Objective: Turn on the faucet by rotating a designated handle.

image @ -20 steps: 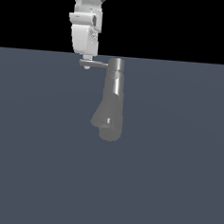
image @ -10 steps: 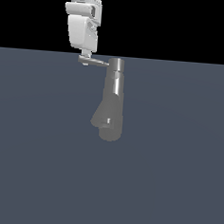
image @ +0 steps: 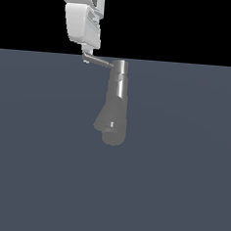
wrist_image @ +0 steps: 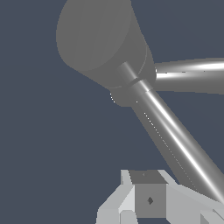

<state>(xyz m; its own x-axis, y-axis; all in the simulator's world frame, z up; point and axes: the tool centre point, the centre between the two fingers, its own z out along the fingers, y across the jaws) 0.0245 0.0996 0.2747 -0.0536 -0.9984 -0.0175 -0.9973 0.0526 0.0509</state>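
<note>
One white blocky gripper [image: 86,50], jaw state unclear, meets the tip of the thin grey metal rod handle [image: 98,61] on the shiny tapered grey faucet [image: 115,105]. Turning seems underway; next, push sideways.

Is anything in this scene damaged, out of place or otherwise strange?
Nothing looks damaged or spilled. The faucet stands whole on the grey surface, and its handle sticks out straight from the cap toward the exterior view's left. The gripper is at the handle's free end.
</note>
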